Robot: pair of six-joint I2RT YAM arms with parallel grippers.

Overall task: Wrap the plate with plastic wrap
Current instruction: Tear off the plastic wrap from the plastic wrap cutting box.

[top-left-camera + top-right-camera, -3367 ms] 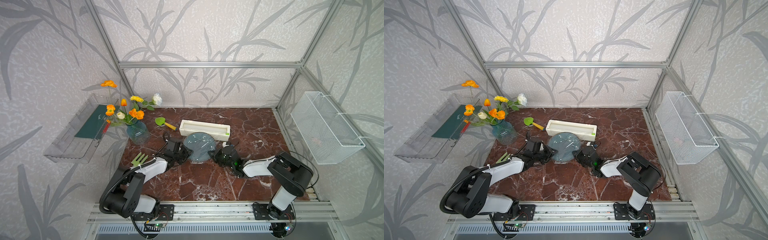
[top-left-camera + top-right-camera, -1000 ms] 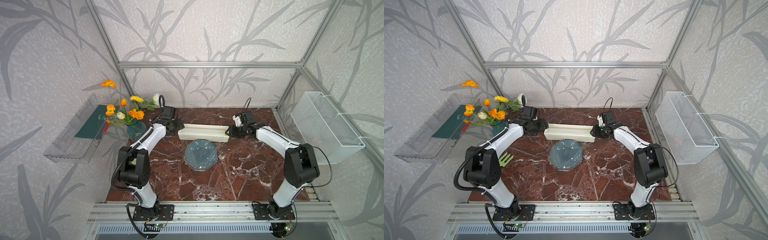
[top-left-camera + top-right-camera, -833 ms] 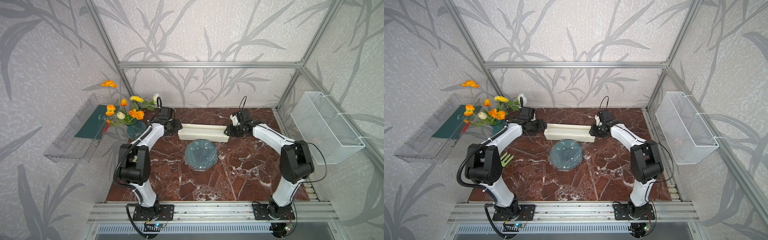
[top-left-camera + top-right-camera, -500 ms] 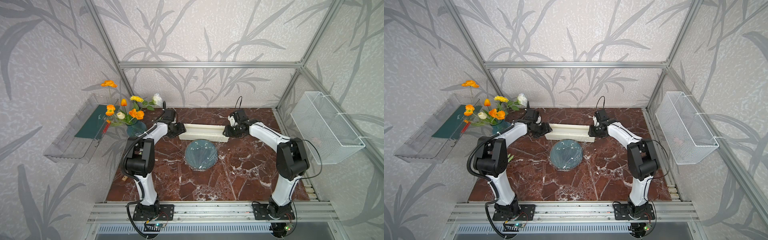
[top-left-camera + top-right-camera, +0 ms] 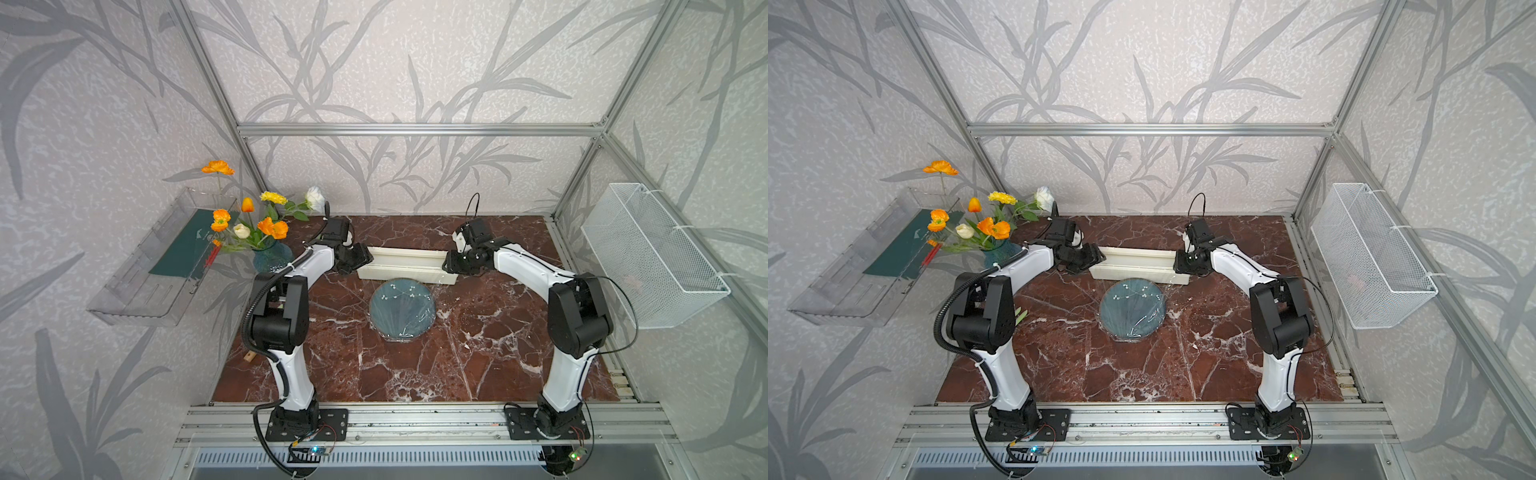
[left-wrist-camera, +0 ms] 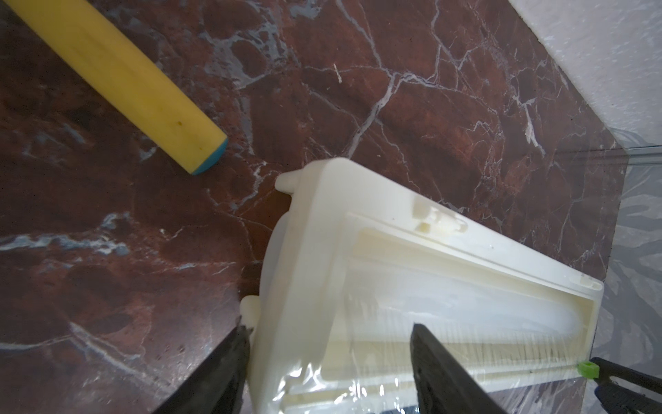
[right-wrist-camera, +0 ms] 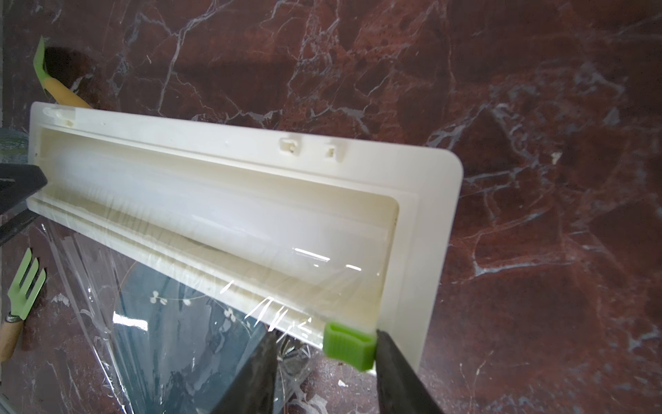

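Note:
The dark blue-grey plate (image 5: 402, 309) (image 5: 1132, 309) lies mid-table under the plastic wrap (image 7: 89, 272), which runs wrinkled from the plate (image 7: 179, 340) up to the cream dispenser box (image 5: 405, 266) (image 5: 1138, 264) behind it. My left gripper (image 5: 361, 259) (image 6: 329, 327) is open and straddles the box's left end wall, with one finger outside it and the other over the film-covered trough. My right gripper (image 5: 451, 264) (image 7: 326, 333) is open at the right end. The green tab (image 7: 349, 346) sits between its fingers and touches one of them.
A vase of flowers (image 5: 270, 253) stands at the back left, close to my left arm. A yellow-handled tool (image 6: 125, 82) lies behind the box's left end. A green fork (image 7: 25, 283) lies on the left. A clear shelf (image 5: 162, 257) and a wire basket (image 5: 648, 253) hang on the side walls.
Both grippers, earlier down beside the plate, have moved back and closed in on the two ends of the box. My left jaws have opened wider.

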